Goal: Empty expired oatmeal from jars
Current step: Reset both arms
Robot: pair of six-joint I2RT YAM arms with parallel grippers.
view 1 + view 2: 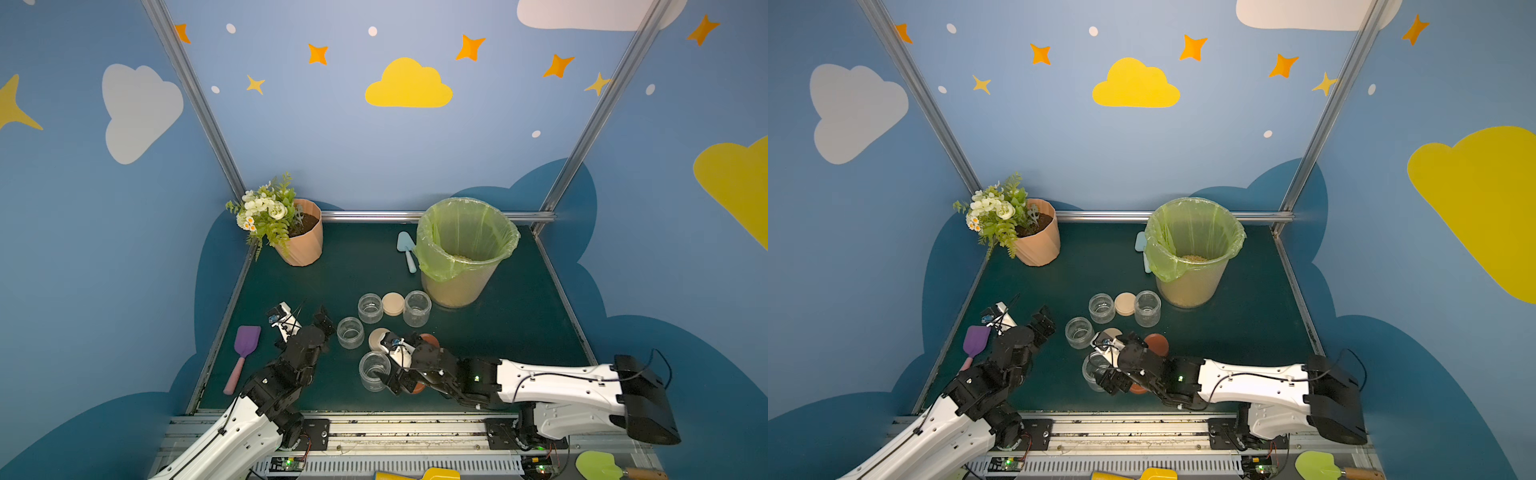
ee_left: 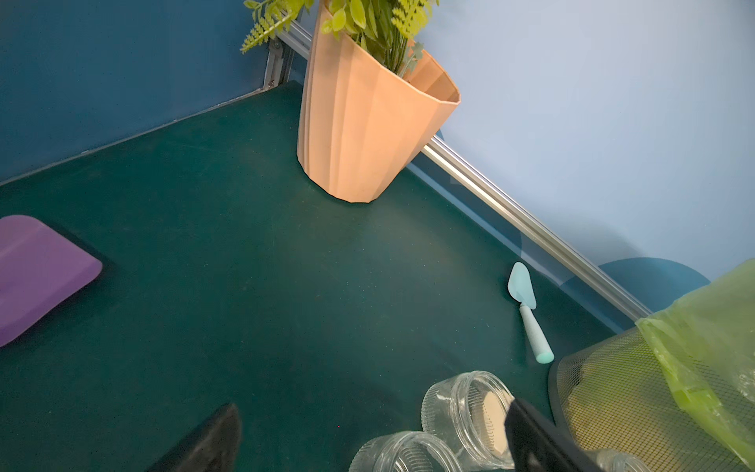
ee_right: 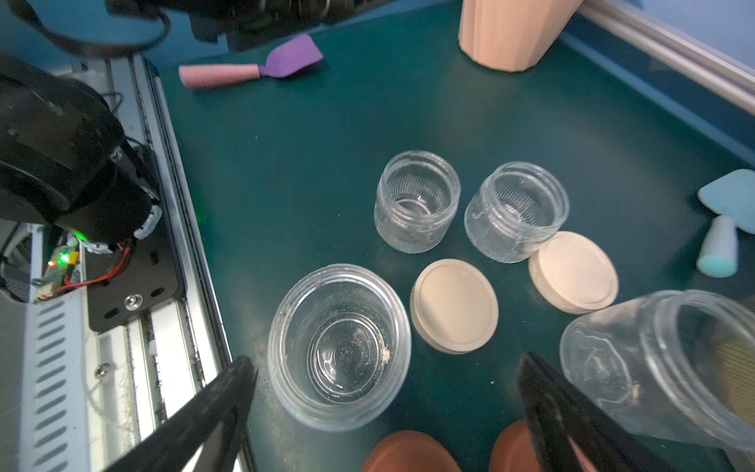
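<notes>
Several clear jars stand open on the green mat, and their walls show no fill. In both top views they are grouped mid-table: jar point(image 1: 370, 307), jar point(image 1: 417, 308), jar point(image 1: 350, 332) and the nearest jar point(image 1: 374, 370). The nearest jar point(image 3: 339, 347) holds only a few crumbs. My right gripper point(image 3: 388, 367) hangs open just above and beside it, holding nothing. Oatmeal point(image 1: 1192, 257) lies at the bottom of the lined bin point(image 1: 1196, 286). My left gripper point(image 2: 374, 410) is open over bare mat, left of two jars point(image 2: 465, 404).
Two beige lids point(image 3: 453, 306) point(image 3: 572, 271) and two rust-red lids point(image 3: 408, 453) lie loose among the jars. A peach flowerpot point(image 1: 303, 241) stands back left. A blue trowel point(image 1: 406, 249) lies by the bin, and a purple spatula point(image 1: 245, 349) near the left edge.
</notes>
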